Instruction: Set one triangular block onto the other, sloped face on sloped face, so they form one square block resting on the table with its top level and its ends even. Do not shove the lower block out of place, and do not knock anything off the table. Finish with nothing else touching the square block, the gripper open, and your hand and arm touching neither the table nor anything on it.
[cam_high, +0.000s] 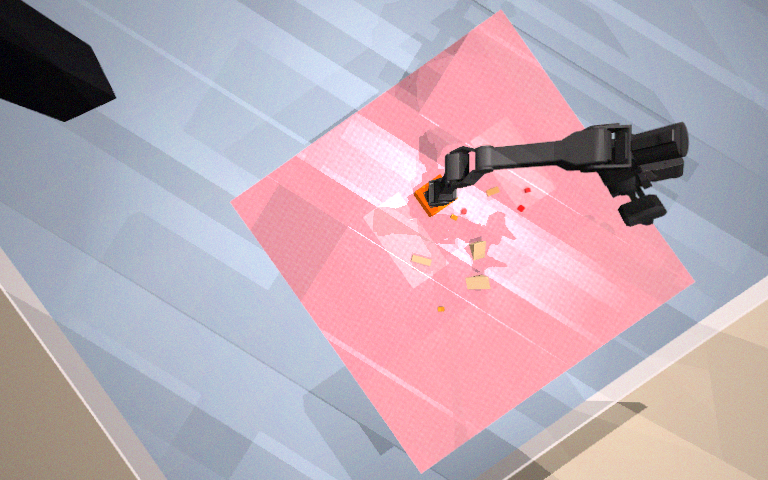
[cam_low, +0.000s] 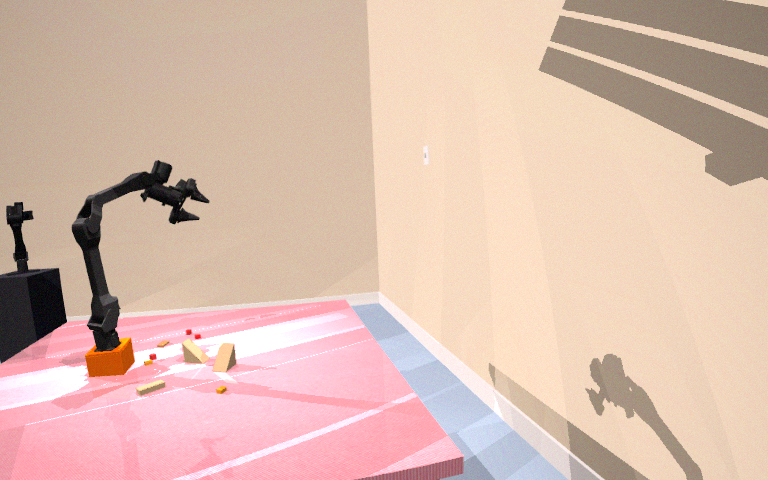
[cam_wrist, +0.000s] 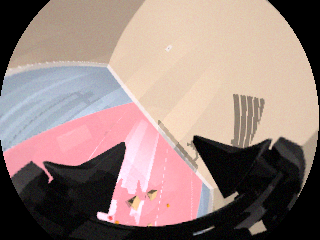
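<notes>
Two tan triangular blocks stand apart on the pink table (cam_high: 396, 367) (cam_low: 283, 430). The first block (cam_high: 478, 249) (cam_low: 193, 352) (cam_wrist: 133, 202) is nearer the arm's base, and its slope descends to the right in the exterior view. The second block (cam_high: 478, 283) (cam_low: 224, 357) (cam_wrist: 152, 194) stands beyond it, with a broad tan face showing in the exterior view. My gripper (cam_low: 202, 208) (cam_wrist: 160, 142) is open and empty, high above the table and well clear of both blocks. The blocks' undersides are hidden.
A pale bar (cam_high: 421, 260) (cam_low: 150, 387) and a small tan piece (cam_high: 492, 191) (cam_low: 163, 343) lie around the blocks, with several small red and orange pieces. The orange base (cam_low: 108, 362) carries the arm. Another arm (cam_low: 19, 232) stands behind it on a black pedestal.
</notes>
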